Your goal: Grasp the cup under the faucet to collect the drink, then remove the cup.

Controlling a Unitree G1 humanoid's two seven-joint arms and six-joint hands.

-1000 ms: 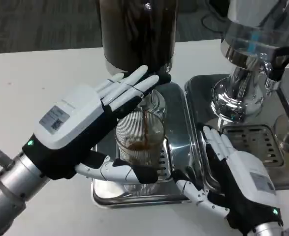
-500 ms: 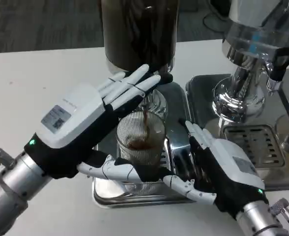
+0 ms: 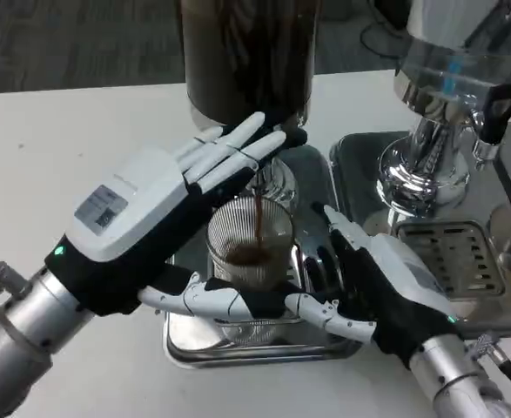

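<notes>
1. Head view: the ribbed clear glass cup [image 3: 248,251] stands at the frame's centre on the shiny steel drip tray [image 3: 316,202], under the faucet of the dark-filled glass drink dispenser [image 3: 248,54] at the top centre. A thin brown stream falls into it, and a shallow dark pool lies at its bottom.

2. The left hand [image 3: 164,228] reaches in from the lower left. Its thumb lies along the cup's near base and its long fingers [image 3: 238,150] stretch flat over the rim toward the faucet; whether it truly grips the glass I cannot tell.

3. The right hand [image 3: 373,292] comes in from the lower right, fingers apart and holding nothing, its fingertips just beside the cup's right wall.

4. Handling, as a judgement: the glass is stiff, brittle and smooth, so likely slippery, though the ribs give some bite. It is light for now and grows heavier as it fills. Grip the mid-wall from opposite sides, clear of the rim, and keep it upright when lifting away.

5. A second silver dispenser [image 3: 447,104] stands at the upper right on the white tabletop [image 3: 81,131].
</notes>
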